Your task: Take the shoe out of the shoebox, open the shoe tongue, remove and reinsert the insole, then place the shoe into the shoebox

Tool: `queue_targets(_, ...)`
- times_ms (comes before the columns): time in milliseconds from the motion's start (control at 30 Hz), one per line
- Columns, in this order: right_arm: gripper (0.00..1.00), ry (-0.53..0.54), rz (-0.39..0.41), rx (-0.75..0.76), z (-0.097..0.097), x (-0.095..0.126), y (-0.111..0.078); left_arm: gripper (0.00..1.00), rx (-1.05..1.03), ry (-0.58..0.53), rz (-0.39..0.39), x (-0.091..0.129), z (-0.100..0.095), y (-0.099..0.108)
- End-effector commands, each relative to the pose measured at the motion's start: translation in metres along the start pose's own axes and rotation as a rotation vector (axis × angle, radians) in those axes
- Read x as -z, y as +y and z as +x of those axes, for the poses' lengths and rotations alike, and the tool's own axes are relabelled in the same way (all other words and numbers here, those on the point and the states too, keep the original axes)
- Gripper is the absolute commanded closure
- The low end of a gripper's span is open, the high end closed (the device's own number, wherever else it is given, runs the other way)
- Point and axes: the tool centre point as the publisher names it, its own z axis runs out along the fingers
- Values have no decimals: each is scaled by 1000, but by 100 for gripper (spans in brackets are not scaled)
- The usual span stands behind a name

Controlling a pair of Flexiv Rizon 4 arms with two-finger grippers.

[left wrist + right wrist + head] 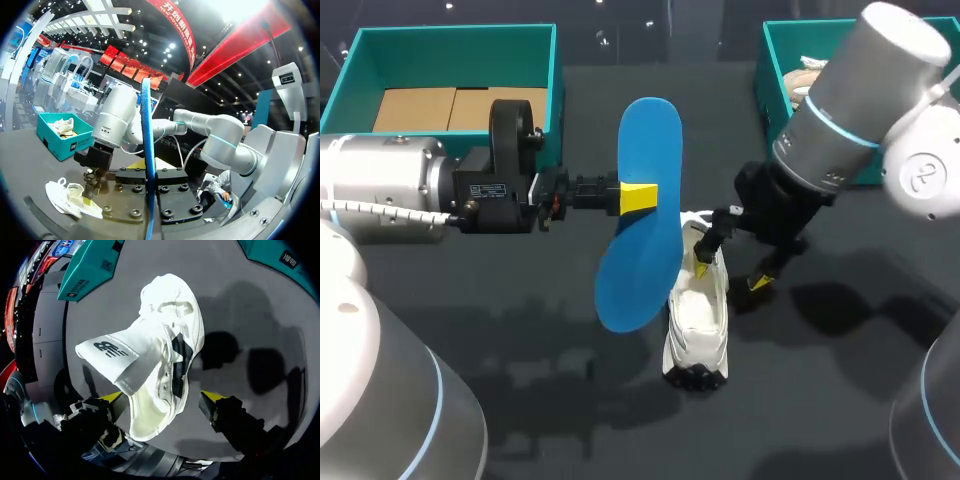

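Observation:
My left gripper point(638, 197) is shut on a blue insole point(645, 150), holding it by its middle above the table, on edge and nearly upright; in the left wrist view the insole point(146, 150) shows edge-on ahead of the fingers. A white shoe point(698, 325) lies on the dark table just right of the insole. Its tongue point(117, 357) is pulled up and out, and the mouth stands wide. My right gripper point(730, 275) hangs over the shoe's back end, open, its yellow tips point(212, 396) on either side of the shoe point(167, 345) without gripping it.
A teal shoebox point(555, 70) with cardboard inside stands at the back left, behind my left arm. A second teal box point(768, 75) with a shoe stands at the back right, partly hidden by my right arm.

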Motion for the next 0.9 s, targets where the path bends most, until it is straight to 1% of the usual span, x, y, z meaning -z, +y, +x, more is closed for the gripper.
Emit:
queue_targets(33,0,36,-19,0,-9,5,-11,100,0,-1,2,-2,-1,1)
queue_targets(133,0,36,-19,0,-9,5,-11,100,0,-1,2,-2,-1,1)
queue_targets(200,0,178,-30,29,-10,7,-11,100,0,-1,2,-2,-1,1)
queue_targets(267,0,220,-41,6,-10,19,-10,100,0,-1,2,-2,-1,1)
queue_targets(300,0,277,-45,18,-9,25,-9,100,0,-1,2,-2,-1,1)
queue_targets(333,0,278,-44,13,-9,31,-8,100,0,-1,2,-2,-1,1)
queue_targets(367,0,313,-48,-9,-9,35,-7,100,0,-1,2,-2,-1,1)
queue_targets(400,0,338,-50,1,-9,40,-6,100,0,-1,2,-2,-1,1)
queue_targets(433,0,345,-54,-7,-8,45,-6,100,0,-1,2,-2,-1,1)
queue_targets(467,0,390,-61,-19,-8,49,-5,100,0,-1,2,-2,-1,1)
queue_targets(533,0,442,-71,-21,-6,58,-4,100,0,-1,2,-2,-1,1)
queue_targets(600,0,583,-67,-13,-4,65,-5,100,0,-1,2,-2,-1,1)
queue_targets(633,0,584,-79,-18,-3,69,-6,100,0,-1,2,-2,-1,1)
queue_targets(900,0,584,-79,-18,-3,69,-6,100,0,-1,2,-2,-1,1)
